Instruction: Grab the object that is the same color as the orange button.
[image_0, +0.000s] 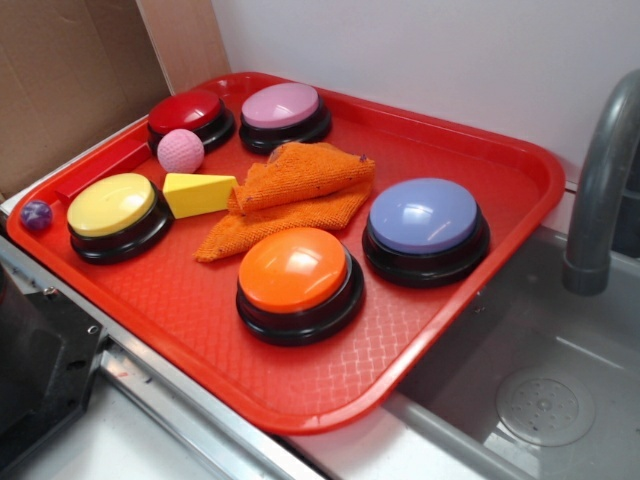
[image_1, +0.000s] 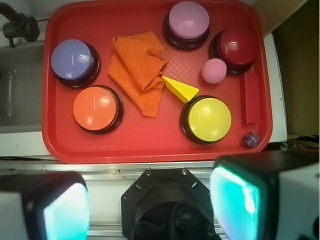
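The object, a crumpled orange terry cloth (image_0: 290, 195) (image_1: 140, 70), lies folded in the middle of the red tray (image_0: 300, 415) (image_1: 150, 152). The orange button (image_0: 295, 275) (image_1: 96, 107), glossy dome on a black base, stands just in front of the cloth, near it. In the wrist view my gripper (image_1: 150, 200) hovers high above the tray's near edge, well short of the cloth. Its two fingers (image_1: 65, 210) stand far apart with nothing between them. The gripper does not show in the exterior view.
Round the cloth stand a yellow button (image_1: 207, 117), a red button (image_1: 237, 47), a pink button (image_1: 188, 20) and a blue-violet button (image_1: 73, 60). A yellow wedge (image_1: 180, 89) touches the cloth; a pink ball (image_1: 214, 70), red block (image_1: 250, 97) and small purple ball (image_1: 251, 139) lie nearby. A faucet (image_0: 600, 180) and sink (image_0: 540, 400) flank the tray.
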